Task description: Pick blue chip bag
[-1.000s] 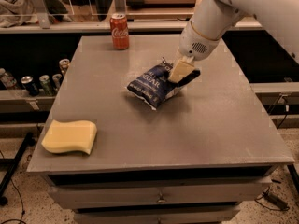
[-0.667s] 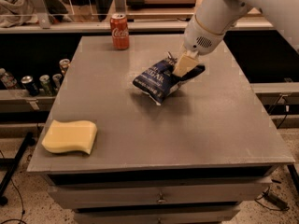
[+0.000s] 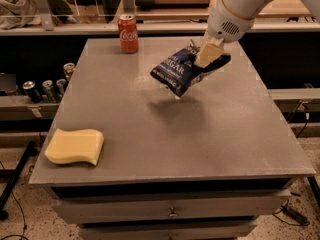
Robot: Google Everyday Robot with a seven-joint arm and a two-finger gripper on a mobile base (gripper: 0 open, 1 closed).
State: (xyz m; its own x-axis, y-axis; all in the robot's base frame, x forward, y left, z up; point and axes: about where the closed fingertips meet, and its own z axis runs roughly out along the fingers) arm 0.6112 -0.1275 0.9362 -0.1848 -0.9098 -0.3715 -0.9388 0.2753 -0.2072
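The blue chip bag (image 3: pixel 177 72) is a crinkled dark navy foil bag with white lettering. It hangs in the air above the middle of the grey table (image 3: pixel 200 134), with its shadow on the tabletop below. My gripper (image 3: pixel 207 56) comes down from the white arm at the upper right and is shut on the bag's right end. One pale finger (image 3: pixel 208 54) shows in front of the bag.
A red cola can (image 3: pixel 128 33) stands at the table's far edge, left of the bag. A yellow sponge (image 3: pixel 75 146) lies at the near left corner. Several cans (image 3: pixel 45 86) sit on a low shelf to the left. Drawers are under the tabletop.
The gripper has risen with the chip bag in its grasp. The bag was resting on the table and now hangs clear above it.
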